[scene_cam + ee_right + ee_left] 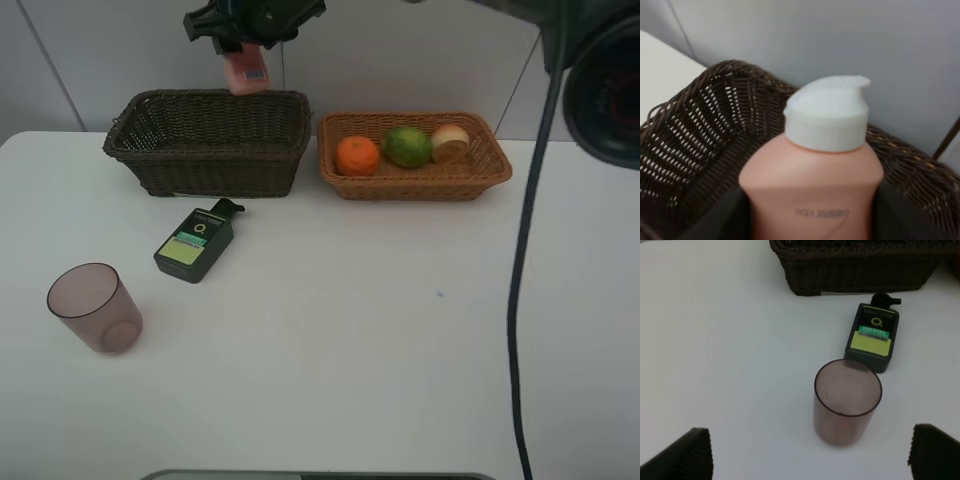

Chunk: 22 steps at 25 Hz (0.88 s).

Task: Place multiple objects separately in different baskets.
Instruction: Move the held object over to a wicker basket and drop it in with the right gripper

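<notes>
Now the right gripper [245,50], clenched on the pink white-capped plastic bottle [247,74], hangs seemingly over the dark brown wicker basket [205,160], upper left; next, lower and release; left gripper [810,455] gapes.

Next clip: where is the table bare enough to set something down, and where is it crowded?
Bare: the wide table stretch right of the dark green bottle, in front of the tan basket. The dark basket under the pink bottle looks empty. Crowded: the tan basket, with orange, green fruit and peach; the cup and bottle take the left.
</notes>
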### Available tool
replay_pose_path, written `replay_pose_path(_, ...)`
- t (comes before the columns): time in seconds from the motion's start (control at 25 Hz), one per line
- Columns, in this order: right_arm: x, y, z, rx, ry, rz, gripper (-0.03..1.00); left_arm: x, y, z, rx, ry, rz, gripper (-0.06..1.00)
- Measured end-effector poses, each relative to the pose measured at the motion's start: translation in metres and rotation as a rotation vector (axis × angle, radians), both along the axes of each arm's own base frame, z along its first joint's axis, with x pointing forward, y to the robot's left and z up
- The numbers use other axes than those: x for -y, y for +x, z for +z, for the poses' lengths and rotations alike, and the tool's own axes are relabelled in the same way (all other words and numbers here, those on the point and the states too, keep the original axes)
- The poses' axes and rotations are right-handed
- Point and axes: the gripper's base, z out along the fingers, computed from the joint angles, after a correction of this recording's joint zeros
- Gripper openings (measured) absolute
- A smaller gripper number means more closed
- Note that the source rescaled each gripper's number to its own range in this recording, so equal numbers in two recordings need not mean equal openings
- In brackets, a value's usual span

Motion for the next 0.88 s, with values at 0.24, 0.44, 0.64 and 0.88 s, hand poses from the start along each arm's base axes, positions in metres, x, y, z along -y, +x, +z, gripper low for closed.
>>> replay_pose_path(0.24, -0.011, 0.014, -0.045, 0.004, 0.021, 0.011, 0.01, 0.000, 0.000, 0.000, 0.000, 0.000, 0.000, 1.00)
replay_pose_path(0.44, -0.017, 0.019, -0.070, 0.002, 0.037, 0.017, 0.01, 0.000, 0.000, 0.000, 0.000, 0.000, 0.000, 1.00)
replay_pose_path(0.64, -0.018, 0.023, -0.087, 0.006, 0.039, 0.019, 0.01, 0.000, 0.000, 0.000, 0.000, 0.000, 0.000, 1.00)
replay_pose_path(0.88, -0.016, 0.023, -0.097, -0.027, 0.012, 0.012, 0.01, 0.000, 0.000, 0.000, 0.000, 0.000, 0.000, 1.00)
